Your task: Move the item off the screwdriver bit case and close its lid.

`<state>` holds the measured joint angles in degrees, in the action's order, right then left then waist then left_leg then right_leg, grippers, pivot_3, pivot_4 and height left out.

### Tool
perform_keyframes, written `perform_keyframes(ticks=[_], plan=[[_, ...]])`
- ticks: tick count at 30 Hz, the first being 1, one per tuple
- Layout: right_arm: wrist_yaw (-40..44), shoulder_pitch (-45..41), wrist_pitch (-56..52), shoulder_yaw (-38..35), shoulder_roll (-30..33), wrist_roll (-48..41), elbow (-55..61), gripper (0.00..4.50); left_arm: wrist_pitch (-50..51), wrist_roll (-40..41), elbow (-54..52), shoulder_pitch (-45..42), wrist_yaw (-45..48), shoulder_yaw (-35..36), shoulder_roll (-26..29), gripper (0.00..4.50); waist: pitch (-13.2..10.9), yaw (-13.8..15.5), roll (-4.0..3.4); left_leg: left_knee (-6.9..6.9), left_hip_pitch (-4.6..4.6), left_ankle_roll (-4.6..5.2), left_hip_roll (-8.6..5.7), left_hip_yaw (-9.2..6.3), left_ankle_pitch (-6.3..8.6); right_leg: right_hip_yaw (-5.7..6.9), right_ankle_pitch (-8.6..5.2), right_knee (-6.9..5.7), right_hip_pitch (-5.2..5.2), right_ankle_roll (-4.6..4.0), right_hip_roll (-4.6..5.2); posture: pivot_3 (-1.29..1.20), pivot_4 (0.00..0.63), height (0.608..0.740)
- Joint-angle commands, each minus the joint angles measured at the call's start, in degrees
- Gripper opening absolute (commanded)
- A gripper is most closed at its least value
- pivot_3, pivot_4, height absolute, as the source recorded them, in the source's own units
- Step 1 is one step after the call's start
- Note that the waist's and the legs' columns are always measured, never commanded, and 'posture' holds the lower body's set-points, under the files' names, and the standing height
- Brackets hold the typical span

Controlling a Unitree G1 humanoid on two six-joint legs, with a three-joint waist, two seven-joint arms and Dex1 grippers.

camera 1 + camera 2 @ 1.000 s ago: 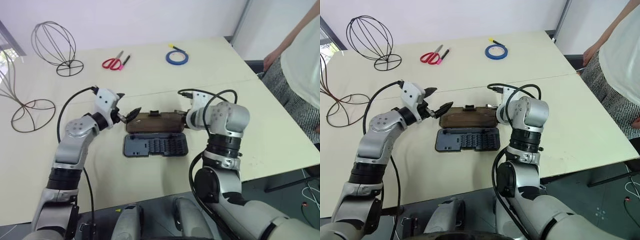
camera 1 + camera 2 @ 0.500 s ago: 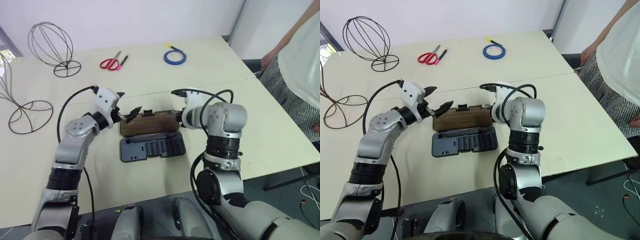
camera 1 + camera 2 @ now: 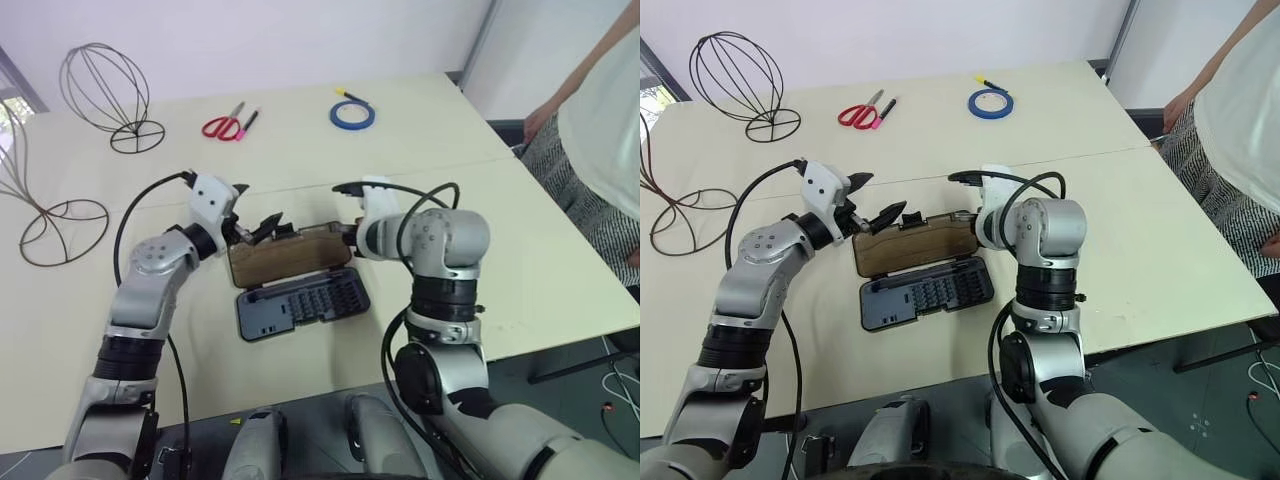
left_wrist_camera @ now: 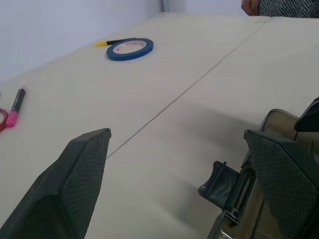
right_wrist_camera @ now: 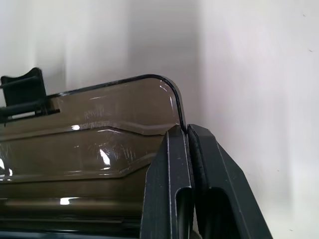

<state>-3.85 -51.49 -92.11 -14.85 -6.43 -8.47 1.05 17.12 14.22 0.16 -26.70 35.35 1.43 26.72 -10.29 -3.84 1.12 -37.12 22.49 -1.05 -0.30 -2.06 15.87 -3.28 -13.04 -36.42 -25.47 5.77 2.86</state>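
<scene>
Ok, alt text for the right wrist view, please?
The right claw, shut, pinches the corner of the brown translucent lid, which stands partly raised. The lid's black latch tab shows at its far edge, over the pale table.

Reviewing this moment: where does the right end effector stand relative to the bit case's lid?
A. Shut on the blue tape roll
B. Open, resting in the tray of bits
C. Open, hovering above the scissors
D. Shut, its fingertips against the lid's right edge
D: the right end effector has its fingers pressed together at the corner edge of the lid, which stands raised behind the screwdriver bit case.
</scene>
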Motion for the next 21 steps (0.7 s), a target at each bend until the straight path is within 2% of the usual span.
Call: perform_keyframes(ticks=[1, 13, 16, 19, 20, 21], plan=[[-0.8, 0.3, -0.4, -0.5, 1.0, -1.0, 2.1, 0.03, -0.9, -0.2, -1.7, -0.5, -0.2, 0.4, -0.1, 4.50, 0.0, 0.1, 0.00, 0.00, 0.00, 0.00, 0.00, 0.00, 0.00, 0.00, 0.00, 0.00, 0.00, 0.00, 0.01, 0.00, 0.150, 0.740], [-2.2, 1.0, -0.4, -0.4, 1.5, -3.6, 2.8, 0.03, -1.4, -0.4, -0.9, -1.2, 0.1, 0.0, -0.2, 4.50, 0.0, 0.0, 0.00, 0.00, 0.00, 0.00, 0.00, 0.00, 0.00, 0.00, 0.00, 0.01, 0.01, 0.00, 0.01, 0.00, 0.150, 0.740], [-2.0, 1.2, -0.4, 0.2, 1.7, -4.4, 3.0, 0.88, -1.3, -0.3, -1.0, -1.1, 0.1, 0.0, -0.2, 4.50, 0.0, 0.0, 0.00, 0.00, 0.00, 0.00, 0.00, 0.00, 0.00, 0.00, 0.00, 0.01, 0.01, 0.00, 0.01, 0.00, 0.150, 0.740], [-2.1, 1.6, -0.4, 0.8, 2.1, -5.2, 3.3, 2.37, -0.8, 0.1, -1.4, -0.8, 0.1, 0.4, -0.2, 4.50, 0.0, 0.0, 0.00, 0.00, 0.00, 0.00, 0.00, 0.00, 0.00, 0.00, 0.00, 0.01, 0.01, 0.00, 0.01, 0.00, 0.150, 0.740], [-2.0, 1.6, -0.4, 1.1, 2.3, -5.5, 3.4, 3.00, -0.4, 0.5, -1.7, -0.7, 0.0, 0.6, -0.3, 4.50, 0.0, 0.0, 0.00, 0.00, 0.00, 0.00, 0.00, 0.00, 0.00, 0.00, 0.00, 0.01, 0.01, 0.00, 0.00, 0.00, 0.150, 0.740], [-1.8, 1.7, -0.4, 1.3, 2.7, -5.8, 3.5, 3.31, -0.1, 0.8, -1.9, -0.6, -0.1, 0.9, -0.3, 4.50, 0.0, 0.0, 0.00, 0.00, 0.00, 0.00, 0.00, 0.00, 0.00, 0.00, 0.00, 0.01, 0.01, 0.00, 0.00, 0.00, 0.150, 0.740]])
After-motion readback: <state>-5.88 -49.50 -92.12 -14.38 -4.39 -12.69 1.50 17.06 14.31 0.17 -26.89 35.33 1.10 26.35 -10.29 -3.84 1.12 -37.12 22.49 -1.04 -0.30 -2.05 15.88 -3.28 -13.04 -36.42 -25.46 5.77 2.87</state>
